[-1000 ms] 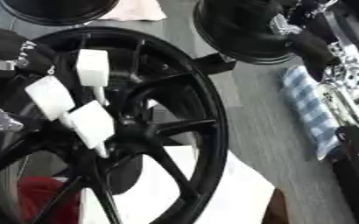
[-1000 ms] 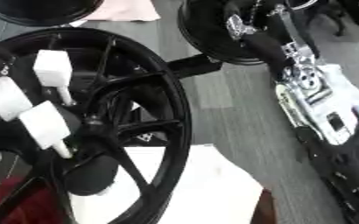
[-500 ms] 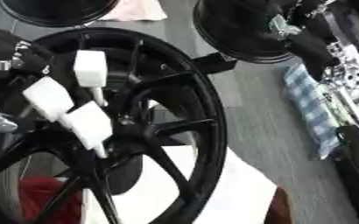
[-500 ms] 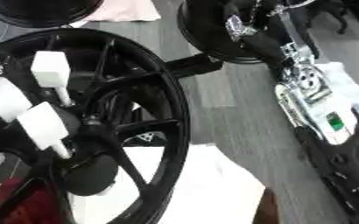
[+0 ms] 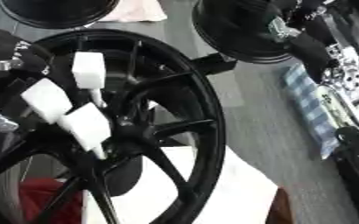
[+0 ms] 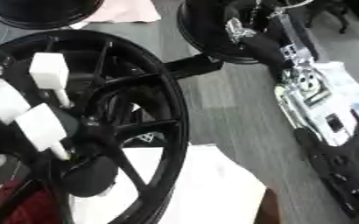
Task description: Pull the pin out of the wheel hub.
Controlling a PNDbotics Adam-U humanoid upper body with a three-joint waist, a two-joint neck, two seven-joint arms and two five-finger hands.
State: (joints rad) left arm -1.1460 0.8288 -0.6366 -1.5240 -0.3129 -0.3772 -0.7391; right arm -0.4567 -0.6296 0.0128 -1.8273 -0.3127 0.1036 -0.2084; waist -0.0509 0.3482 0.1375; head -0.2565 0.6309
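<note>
A large black spoked wheel (image 5: 204, 131) lies across the left half of both views, its hub centre (image 5: 127, 131) dark. My left hand (image 5: 46, 99) comes in from the left over the spokes. Three white cube-headed pins stand just left of the hub centre. My right arm (image 6: 313, 94), silver and black, runs down the right side, and its hand (image 6: 339, 175) is a dark shape at the upper right.
A second black wheel (image 5: 244, 30) lies at the top right and a third (image 5: 56, 11) at the top left. White sheet (image 5: 236, 188) and something red (image 5: 48, 197) lie under the big wheel. A blue striped cloth (image 5: 309, 100) lies on the grey floor.
The left hand is still over the spokes. The background has stayed still. The wheel has moved slightly left and down.
</note>
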